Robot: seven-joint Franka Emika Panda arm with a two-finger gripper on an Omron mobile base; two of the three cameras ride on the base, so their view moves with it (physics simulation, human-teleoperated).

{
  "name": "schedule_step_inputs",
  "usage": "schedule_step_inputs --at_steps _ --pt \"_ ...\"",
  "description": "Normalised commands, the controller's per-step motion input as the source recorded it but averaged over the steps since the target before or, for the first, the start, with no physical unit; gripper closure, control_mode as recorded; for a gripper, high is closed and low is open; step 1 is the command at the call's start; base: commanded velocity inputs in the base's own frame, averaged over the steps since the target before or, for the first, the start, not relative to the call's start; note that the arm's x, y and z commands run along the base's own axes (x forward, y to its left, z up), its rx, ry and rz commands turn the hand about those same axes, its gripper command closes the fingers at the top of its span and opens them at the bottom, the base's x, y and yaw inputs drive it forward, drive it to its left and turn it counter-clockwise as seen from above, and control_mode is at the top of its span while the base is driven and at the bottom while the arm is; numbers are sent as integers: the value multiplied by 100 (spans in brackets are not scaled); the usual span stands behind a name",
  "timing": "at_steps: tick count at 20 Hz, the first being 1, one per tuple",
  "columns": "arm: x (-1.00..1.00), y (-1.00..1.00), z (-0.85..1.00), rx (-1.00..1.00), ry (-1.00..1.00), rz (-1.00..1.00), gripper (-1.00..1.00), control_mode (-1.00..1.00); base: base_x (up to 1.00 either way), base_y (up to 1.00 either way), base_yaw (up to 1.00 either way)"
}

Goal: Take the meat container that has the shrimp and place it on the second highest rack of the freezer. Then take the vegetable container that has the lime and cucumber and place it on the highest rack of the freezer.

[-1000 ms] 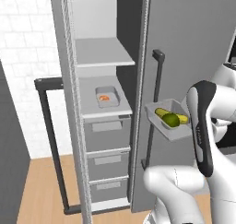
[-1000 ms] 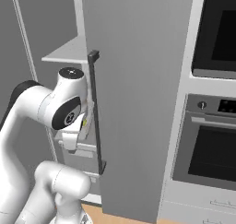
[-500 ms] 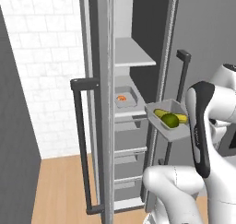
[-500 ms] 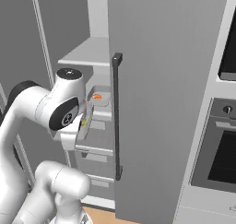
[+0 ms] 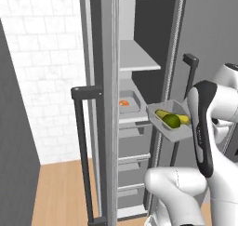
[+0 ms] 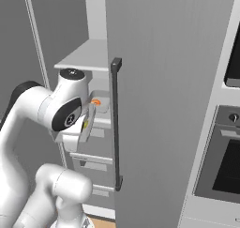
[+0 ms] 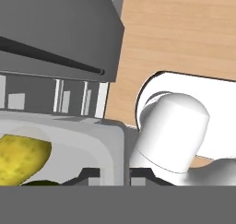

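Observation:
The vegetable container (image 5: 170, 125) is a grey tray holding a green lime (image 5: 172, 121) and a yellowish cucumber (image 5: 161, 113). It hangs in the air in front of the open freezer, at about the height of the second rack. My gripper (image 7: 114, 174) is shut on its rim (image 7: 112, 147), with the cucumber (image 7: 20, 159) at the lower left of the hand view. The meat container (image 5: 128, 102) with the orange shrimp (image 5: 123, 103) rests on the second highest rack; from the right I see that shrimp (image 6: 95, 102) too. The highest rack (image 5: 138, 62) is bare.
The freezer's left door (image 5: 104, 104) stands open edge-on, with a dark handle (image 5: 82, 150). The right door (image 6: 164, 105) with its handle (image 6: 115, 124) stands close beside my arm. Drawers (image 5: 132, 169) lie below the racks. An oven (image 6: 225, 161) is at the right.
The whole picture has shifted as the base drove, so the freezer now looks further right. The vegetable container stays held in the same pose.

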Motion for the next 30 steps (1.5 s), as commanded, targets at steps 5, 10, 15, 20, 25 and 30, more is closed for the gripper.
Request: schedule_step_inputs --at_steps 5,10,15,20,25,30 --pt "-8 23 23 -2 -22 0 100 -100 2 21 0" --pt "9 32 76 -4 -44 0 100 -100 0 0 0" --pt "87 16 61 -2 -22 0 100 -100 0 0 0" --pt "100 14 49 0 -10 0 100 -100 0 0 0" --pt "100 0 30 0 -1 0 100 -100 0 0 0" --pt "100 0 1 0 0 0 100 -100 0 0 0"
